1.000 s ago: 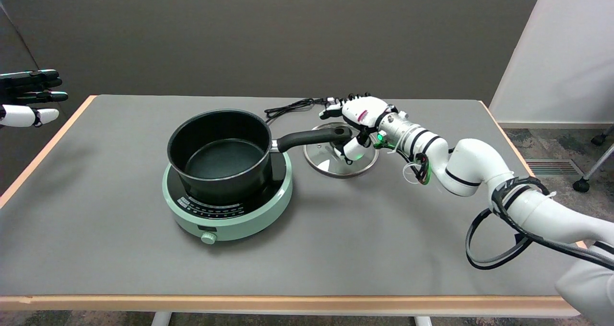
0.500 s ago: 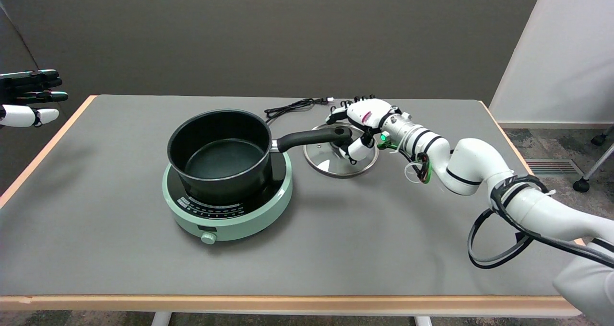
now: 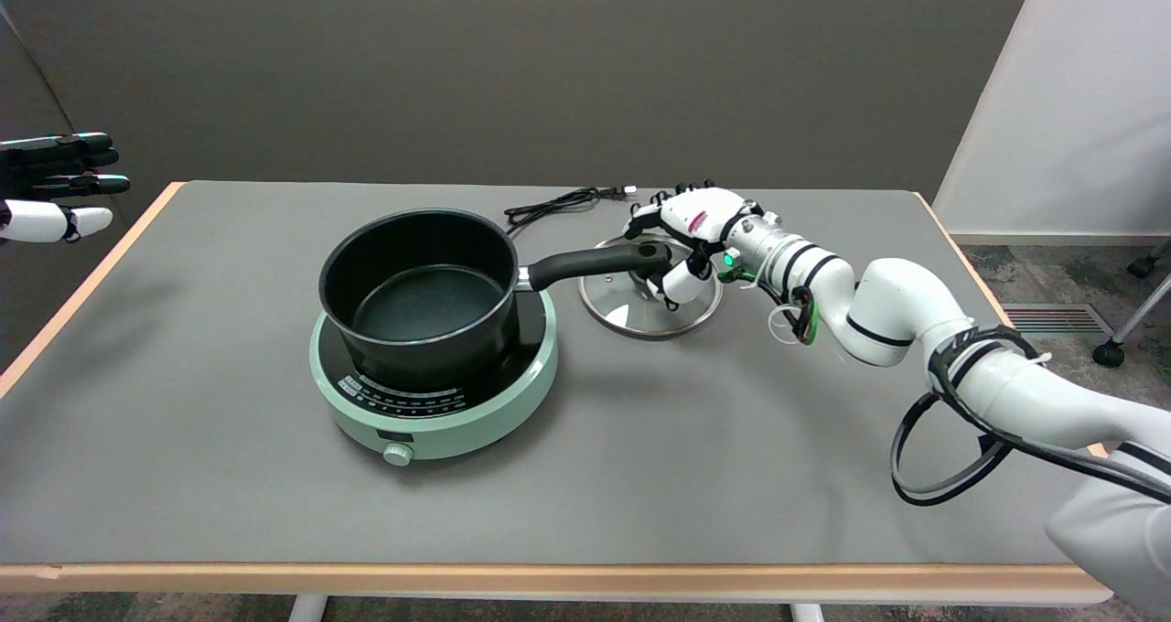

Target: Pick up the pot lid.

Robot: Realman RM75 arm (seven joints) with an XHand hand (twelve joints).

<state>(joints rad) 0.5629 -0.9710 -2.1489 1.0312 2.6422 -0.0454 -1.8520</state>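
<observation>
You get even, soft overhead light and sharp focus throughout; the grey matte table (image 3: pixel 229 476) shows only faint shadows, while the round glass pot lid (image 3: pixel 640 316) catches slight glare at its 6 o'clock edge.

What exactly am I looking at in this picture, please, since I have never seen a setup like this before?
This is one view, from a camera above the table's near side. The white jointed arm entering from the lower right is a robot's right arm, ending in a many-fingered right hand. The hand sits over a glass pot lid lying flat on the table, fingers curled about its centre; whether it grips yet is unclear. To the left, an empty black pot stands on a green hotplate, its handle reaching over the lid. A black cord lies behind. The idle left hand shows at upper left.
</observation>
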